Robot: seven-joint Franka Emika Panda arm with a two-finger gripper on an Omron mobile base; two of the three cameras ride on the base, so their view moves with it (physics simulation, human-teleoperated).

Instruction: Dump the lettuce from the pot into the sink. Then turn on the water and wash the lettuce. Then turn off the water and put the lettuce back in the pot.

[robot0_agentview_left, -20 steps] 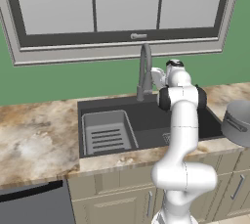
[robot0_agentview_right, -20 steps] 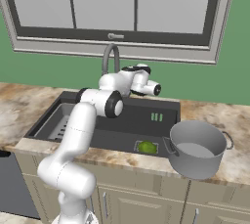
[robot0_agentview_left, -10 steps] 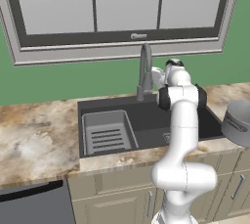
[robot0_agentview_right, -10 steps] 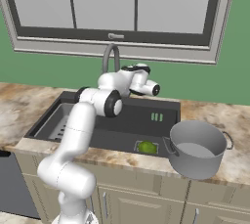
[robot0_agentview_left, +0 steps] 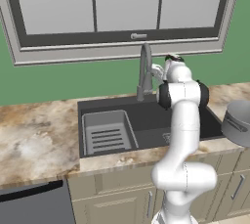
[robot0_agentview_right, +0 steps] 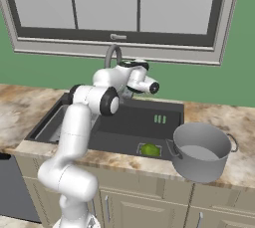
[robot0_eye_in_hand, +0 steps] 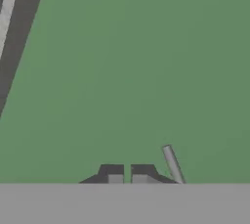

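The bright-green lettuce (robot0_agentview_right: 149, 149) lies in the dark sink (robot0_agentview_right: 133, 122) near its front right corner, by the drain grate. The silver pot (robot0_agentview_right: 201, 150) stands upright on the counter just right of the basin, also seen as the pot (robot0_agentview_left: 238, 123) at the right edge. My arm reaches over the sink (robot0_agentview_left: 146, 115) to the grey gooseneck faucet (robot0_agentview_left: 145, 69), with the hand (robot0_agentview_right: 142, 81) high beside the faucet (robot0_agentview_right: 112, 55). In the hand view my gripper (robot0_eye_in_hand: 127, 176) faces the green wall, fingertips (robot0_eye_in_hand: 114, 177) together with nothing between them. A thin grey faucet lever (robot0_eye_in_hand: 172, 163) rises just to their right.
A light-grey slotted rack (robot0_agentview_left: 107, 132) fills the left half of the basin. Marbled counter (robot0_agentview_left: 34, 130) runs on both sides. A window frame (robot0_agentview_left: 122, 37) spans the wall above the faucet. A dark appliance front (robot0_agentview_left: 29, 203) sits under the counter at lower left.
The arm stays by the faucet, almost where it was. The jaws have come together.
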